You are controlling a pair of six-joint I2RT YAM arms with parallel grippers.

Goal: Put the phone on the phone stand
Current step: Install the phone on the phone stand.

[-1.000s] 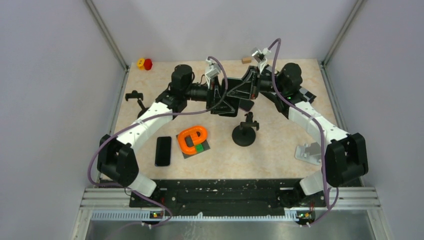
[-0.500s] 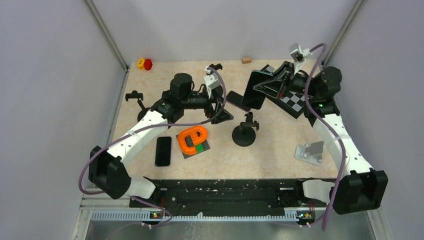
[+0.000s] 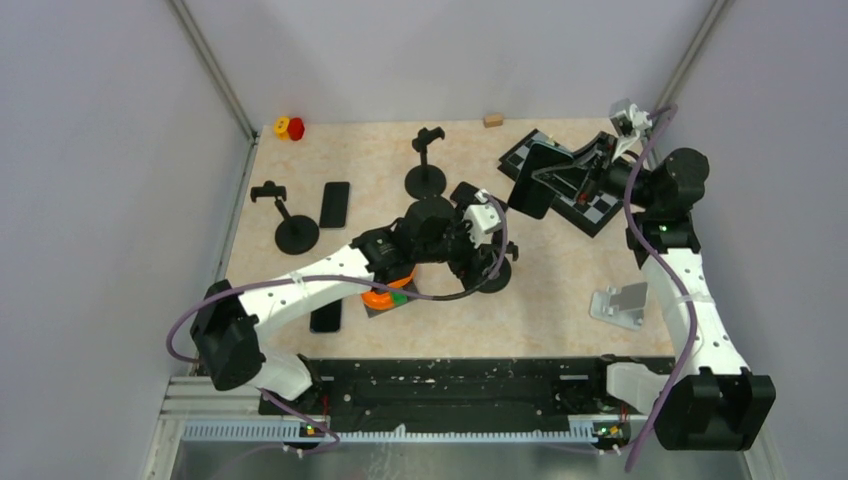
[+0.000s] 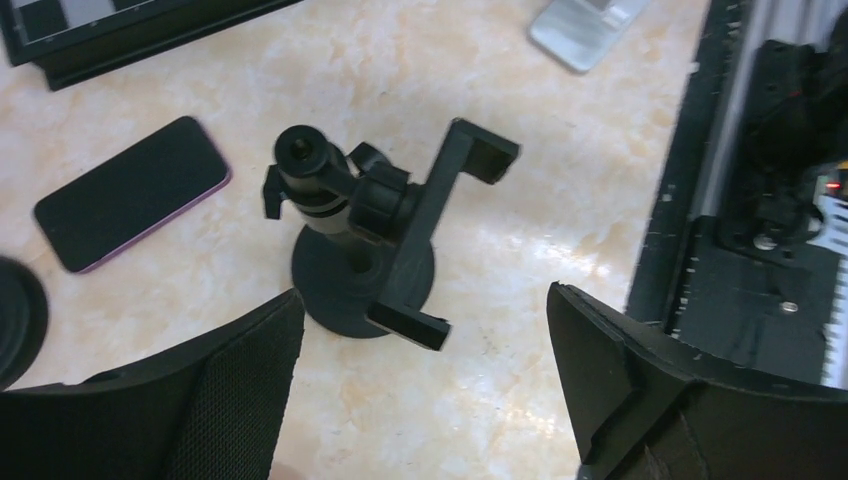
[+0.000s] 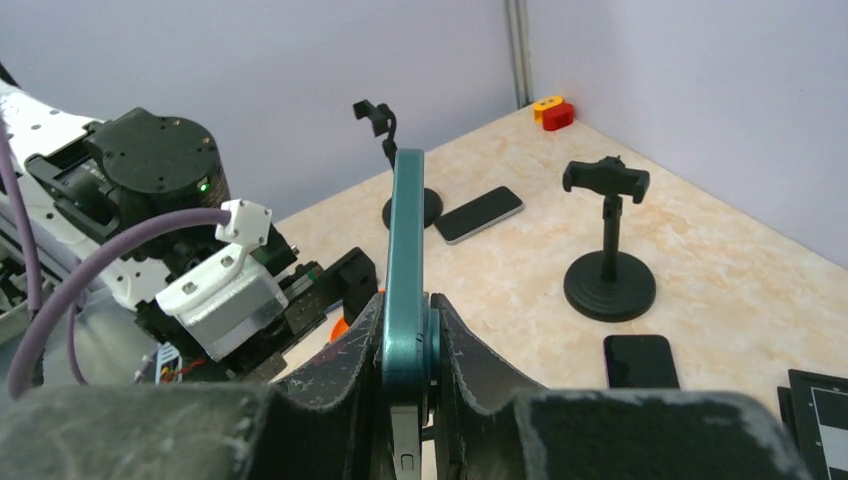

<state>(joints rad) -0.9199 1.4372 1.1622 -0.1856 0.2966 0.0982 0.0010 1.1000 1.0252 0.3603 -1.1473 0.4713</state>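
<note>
The worktop carries a checkerboard beneath the right jaws. The left jaws stand wide apart, empty, hovering over the stand, whose round base and tilted clamp show between them. The right jaws pinch the teal phone on edge, raised off the worktop, well apart from the stand. A second phone lies flat just beyond the left jaws.

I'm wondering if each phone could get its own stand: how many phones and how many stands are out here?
Phones: 4
Black stands: 3
Silver stand: 1
Total: 8
</note>
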